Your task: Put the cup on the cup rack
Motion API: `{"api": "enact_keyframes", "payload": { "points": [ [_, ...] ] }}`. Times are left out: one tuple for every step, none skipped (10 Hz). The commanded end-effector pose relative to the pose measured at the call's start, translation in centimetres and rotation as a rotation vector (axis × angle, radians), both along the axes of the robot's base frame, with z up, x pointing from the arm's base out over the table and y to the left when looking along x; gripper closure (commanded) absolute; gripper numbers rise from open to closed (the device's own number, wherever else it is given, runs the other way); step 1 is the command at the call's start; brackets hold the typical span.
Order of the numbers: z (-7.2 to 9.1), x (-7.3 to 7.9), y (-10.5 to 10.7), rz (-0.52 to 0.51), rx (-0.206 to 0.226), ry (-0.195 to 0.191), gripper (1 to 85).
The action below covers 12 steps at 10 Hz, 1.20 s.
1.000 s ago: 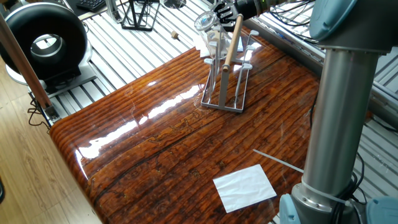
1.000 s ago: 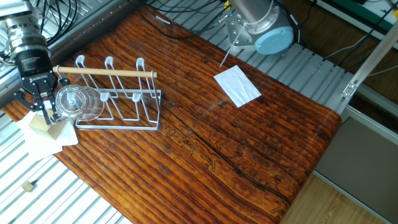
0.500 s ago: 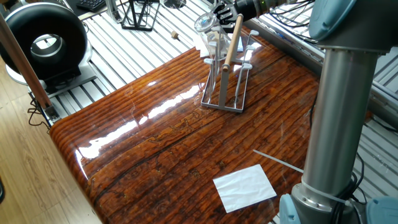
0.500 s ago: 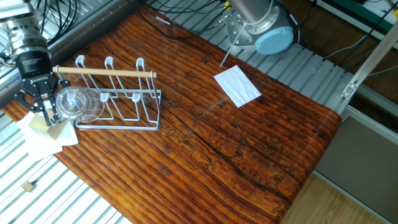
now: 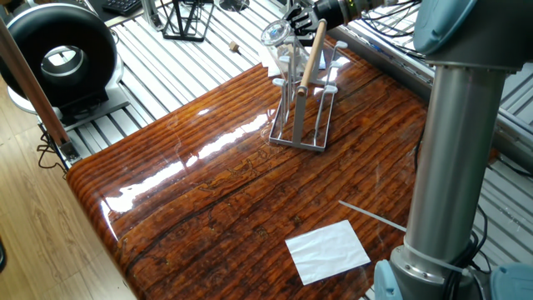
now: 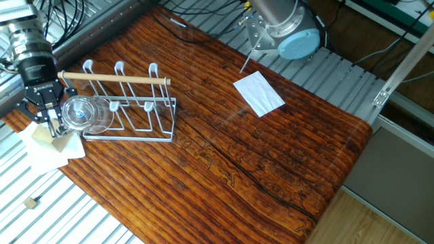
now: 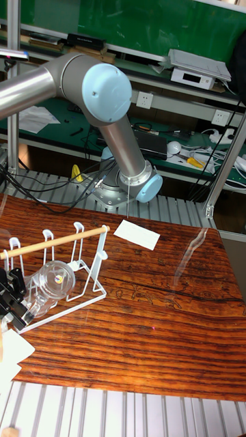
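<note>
1 cup (image 6: 85, 114), 1 cup rack (image 6: 135, 108), 1 gripper (image 6: 42, 108), 2 white paper sheets (image 6: 258, 93), 1 black wire stand (image 5: 185, 20)

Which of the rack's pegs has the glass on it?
The end peg nearest the gripper: the cup lies tilted over it on the cup rack; the other pegs are bare.

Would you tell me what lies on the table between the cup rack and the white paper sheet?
Only bare wood lies between the cup rack and the paper sheet, shown in both fixed views.

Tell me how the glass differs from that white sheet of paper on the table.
The glass is clear and lies tipped on its side on the wire rack; the paper is white and opaque, lying flat on the wooden table. The glass sits by the gripper; the paper lies at the table's other end.
</note>
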<state>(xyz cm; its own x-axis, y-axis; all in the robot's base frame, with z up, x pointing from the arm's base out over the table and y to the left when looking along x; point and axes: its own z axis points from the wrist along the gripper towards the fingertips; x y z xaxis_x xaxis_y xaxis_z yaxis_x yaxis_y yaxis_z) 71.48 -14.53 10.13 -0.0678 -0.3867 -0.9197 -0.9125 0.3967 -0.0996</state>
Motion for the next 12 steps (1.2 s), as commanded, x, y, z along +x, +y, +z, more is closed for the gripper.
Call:
{"api": "enact_keyframes", "payload": {
  "points": [
    [-0.24, -0.11, -0.3, 0.005, -0.019, 0.001, 84.7],
    [-0.27, -0.13, -0.31, 0.005, -0.02, 0.005, 84.7],
    [-0.36, -0.16, -0.34, 0.006, -0.024, 0.007, 84.7],
    [-0.34, -0.29, -0.32, 0.007, -0.022, 0.016, 84.7],
    [-0.29, -0.31, -0.35, 0.006, -0.023, 0.017, 84.7],
    [-0.36, -0.31, -0.41, 0.002, -0.026, 0.025, 84.7],
    [-0.44, -0.32, -0.49, 0.002, -0.034, 0.029, 84.0],
    [-0.43, -0.33, -0.48, 0.004, -0.038, 0.028, 83.0],
    [-0.33, -0.61, -0.33, 0.015, -0.035, 0.034, 80.0],
    [-0.33, -0.54, -0.32, 0.017, -0.042, 0.029, 79.0],
    [-0.25, -0.5, -0.23, 0.02, -0.041, 0.026, 78.0],
    [-0.07, -0.46, -0.1, 0.025, -0.038, 0.02, 76.3]
  ]
}}
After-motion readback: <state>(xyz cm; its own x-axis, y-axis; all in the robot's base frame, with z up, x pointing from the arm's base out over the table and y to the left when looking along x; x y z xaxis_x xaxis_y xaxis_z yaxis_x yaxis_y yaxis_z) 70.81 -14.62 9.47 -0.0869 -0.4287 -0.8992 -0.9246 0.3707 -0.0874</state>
